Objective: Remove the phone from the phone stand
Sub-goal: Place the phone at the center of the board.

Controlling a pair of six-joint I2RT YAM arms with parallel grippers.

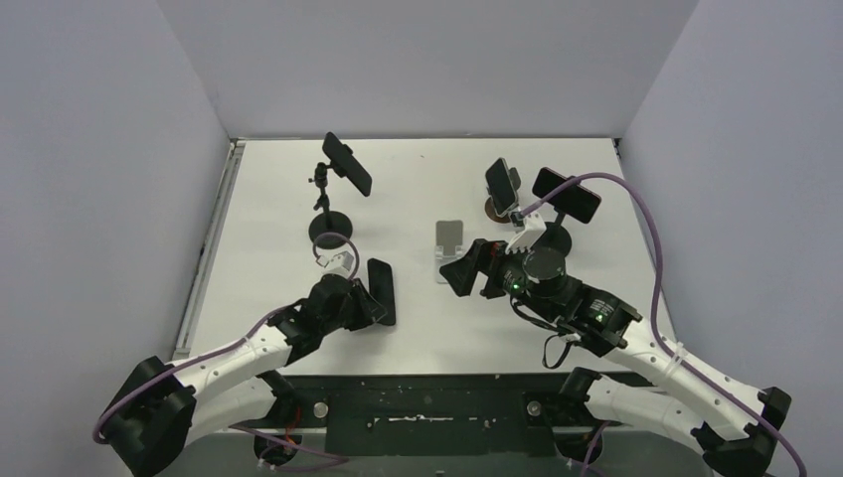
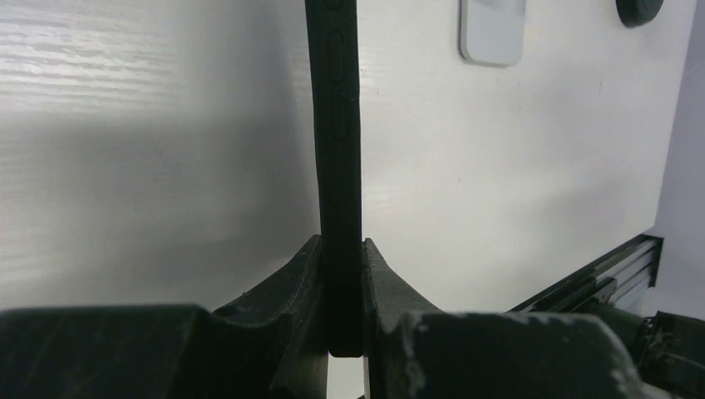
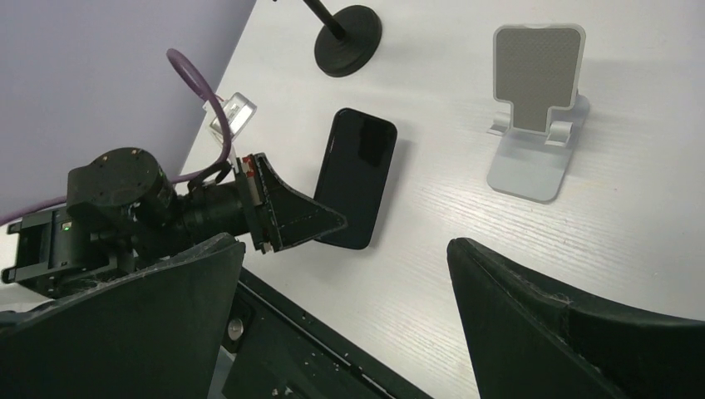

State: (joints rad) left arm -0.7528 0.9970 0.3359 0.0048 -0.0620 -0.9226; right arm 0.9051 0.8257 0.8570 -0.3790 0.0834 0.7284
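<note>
Left gripper point(image 2: 341, 249): fingers pinch the black phone point(image 3: 356, 176) across its thin edge, low at the table point(image 1: 268, 199), left of the bare phone stand point(image 3: 536, 100); I cannot tell whether it touches the surface. If I let go while it is tilted, it may slap down or slide. Right gripper point(image 1: 475, 273): fingers spread wide high above the table, well clear of the stand. The tripod-mounted phone point(image 1: 346, 164) and two more mounted phones point(image 1: 503, 184) stand well behind, not in the way.

Top cam looks down from behind; wrist cams close, prob. sharing phone point(image 3: 357, 170).
</note>
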